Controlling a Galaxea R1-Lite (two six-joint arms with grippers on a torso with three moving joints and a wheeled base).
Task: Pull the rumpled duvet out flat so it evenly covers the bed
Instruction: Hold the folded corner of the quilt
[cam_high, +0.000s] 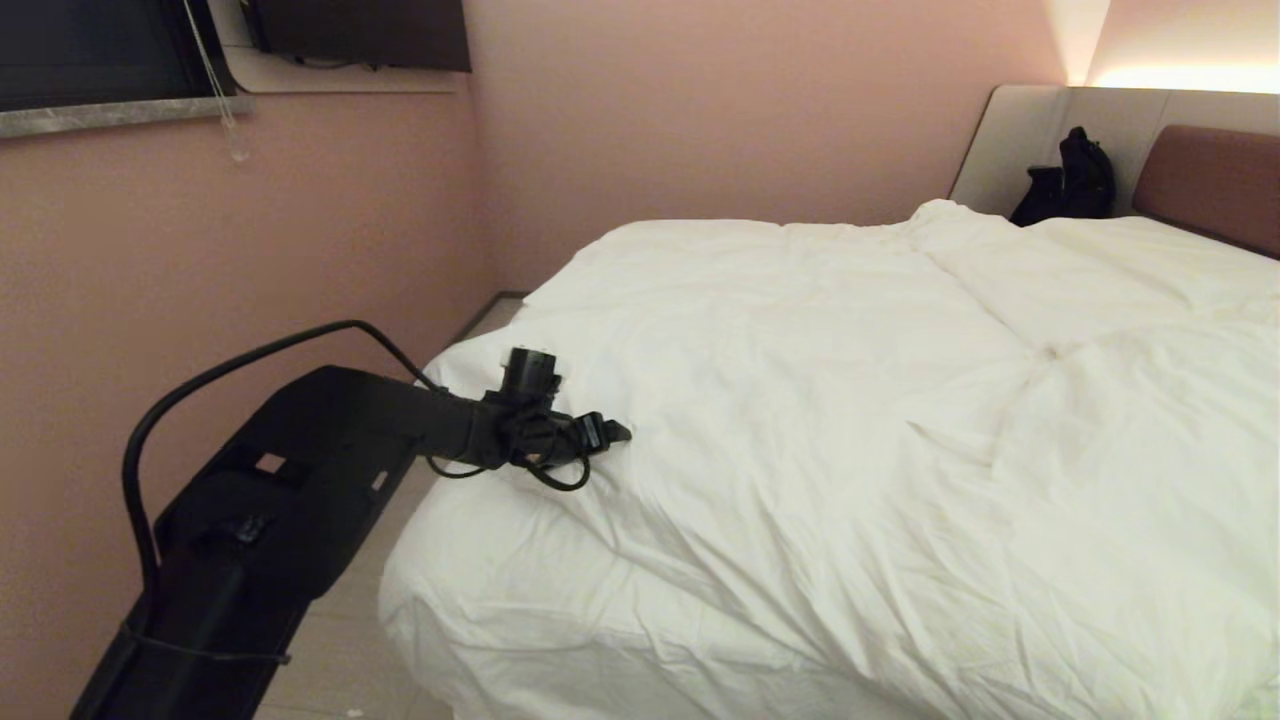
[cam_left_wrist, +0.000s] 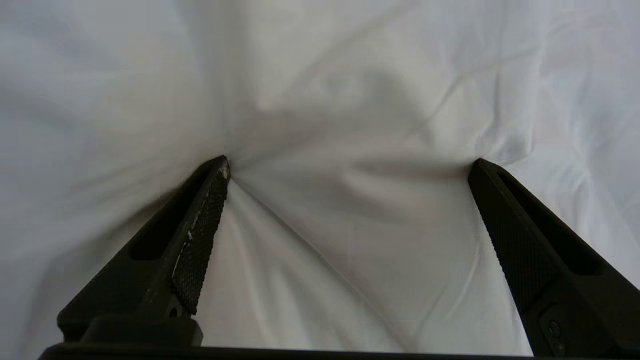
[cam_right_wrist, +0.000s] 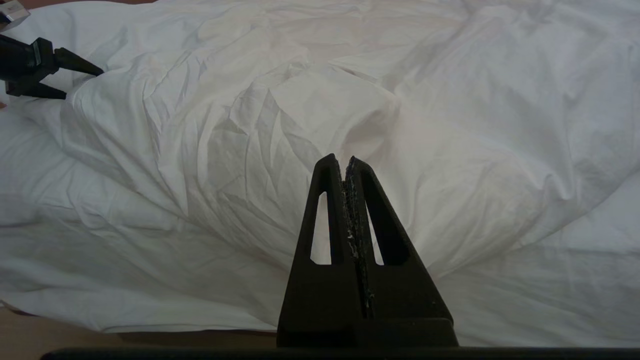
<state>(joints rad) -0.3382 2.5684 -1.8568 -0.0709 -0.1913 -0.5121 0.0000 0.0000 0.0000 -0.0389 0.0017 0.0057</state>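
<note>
Pink walls (cam_high: 700, 110) meeting in a corner, dark window (cam_high: 90, 45) with grey stone sill (cam_high: 110, 115) high on the left wall, hanging blind cord (cam_high: 225, 100), dark wall-mounted screen (cam_high: 360, 30), pale tiled floor (cam_high: 400, 520), warm light strip (cam_high: 1180, 78) glowing top right

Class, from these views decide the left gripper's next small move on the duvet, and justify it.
Probably close the left gripper: its open fingertips press into the duvet, with a ridge of cloth between them, near the bed's left edge, so closing would pinch a fold to pull flat.
</note>
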